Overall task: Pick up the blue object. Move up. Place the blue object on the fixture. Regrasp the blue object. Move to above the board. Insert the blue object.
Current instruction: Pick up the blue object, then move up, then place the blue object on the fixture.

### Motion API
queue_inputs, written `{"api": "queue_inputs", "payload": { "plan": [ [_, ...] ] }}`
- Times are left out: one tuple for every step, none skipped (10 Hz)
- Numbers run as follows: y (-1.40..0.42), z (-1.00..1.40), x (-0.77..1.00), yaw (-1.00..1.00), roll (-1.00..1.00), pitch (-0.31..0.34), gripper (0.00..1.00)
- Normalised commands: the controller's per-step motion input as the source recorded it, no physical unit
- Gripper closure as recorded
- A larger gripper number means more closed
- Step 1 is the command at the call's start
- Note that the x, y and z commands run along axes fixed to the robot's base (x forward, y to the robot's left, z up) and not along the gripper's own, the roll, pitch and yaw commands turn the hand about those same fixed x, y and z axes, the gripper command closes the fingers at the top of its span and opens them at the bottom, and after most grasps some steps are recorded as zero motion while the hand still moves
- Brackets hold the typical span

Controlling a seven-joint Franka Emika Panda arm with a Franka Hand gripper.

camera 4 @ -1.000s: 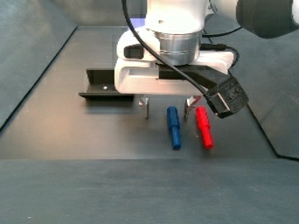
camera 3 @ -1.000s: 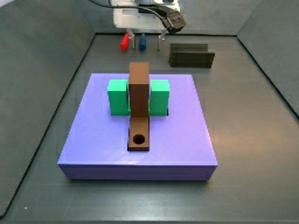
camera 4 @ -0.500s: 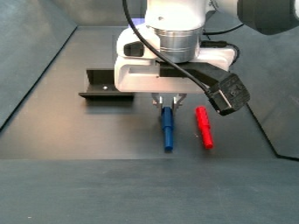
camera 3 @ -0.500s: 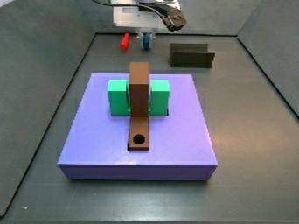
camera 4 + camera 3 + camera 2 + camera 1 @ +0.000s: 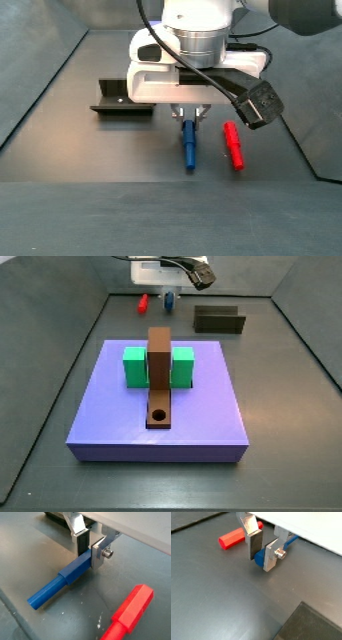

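Observation:
The blue object (image 5: 59,586) is a slim peg lying on the dark floor, its far end between my fingers. My gripper (image 5: 90,555) is shut on that end, with the pads against both sides of the blue object (image 5: 258,558). In a side view the gripper (image 5: 187,114) stands low over the blue object (image 5: 189,145). From the opposite side the gripper (image 5: 168,294) leaves most of the blue object (image 5: 168,300) in view. The fixture (image 5: 123,99) sits apart from the gripper, and also shows as the fixture (image 5: 219,320). The lavender board (image 5: 201,416) lies nearer the front.
A red peg (image 5: 234,146) lies beside the blue one, also seen as the red peg (image 5: 128,614), red peg (image 5: 232,538) and red peg (image 5: 144,302). On the board stand a green block (image 5: 134,368) and a brown bar (image 5: 159,376) with a round hole. Walls enclose the floor.
The gripper has shut on the end of the blue object and risen slightly. The peg has shifted slightly on the floor.

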Motion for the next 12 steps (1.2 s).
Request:
{"api": "queue_inputs", "payload": {
  "plan": [
    [0.00, 0.00, 0.00, 0.00, 0.00, 0.000, 1.00],
    [0.00, 0.00, 0.00, 0.00, 0.00, 0.000, 1.00],
    [0.00, 0.00, 0.00, 0.00, 0.00, 0.000, 1.00],
    [0.00, 0.00, 0.00, 0.00, 0.00, 0.000, 1.00],
    [0.00, 0.00, 0.00, 0.00, 0.00, 0.000, 1.00],
    [0.00, 0.00, 0.00, 0.00, 0.00, 0.000, 1.00],
    [0.00, 0.83, 0.00, 0.00, 0.00, 0.000, 1.00],
    [0.02, 0.81, -0.03, -0.01, 0.00, 0.012, 1.00],
    [0.02, 0.62, -0.07, -0.02, 0.02, 0.041, 1.00],
    [-0.01, 0.34, -0.04, -0.01, 0.05, 0.030, 1.00],
    [0.00, 0.00, 0.00, 0.00, 0.00, 0.006, 1.00],
    [0.00, 0.00, 0.00, 0.00, -0.01, 0.000, 1.00]
  ]
}}
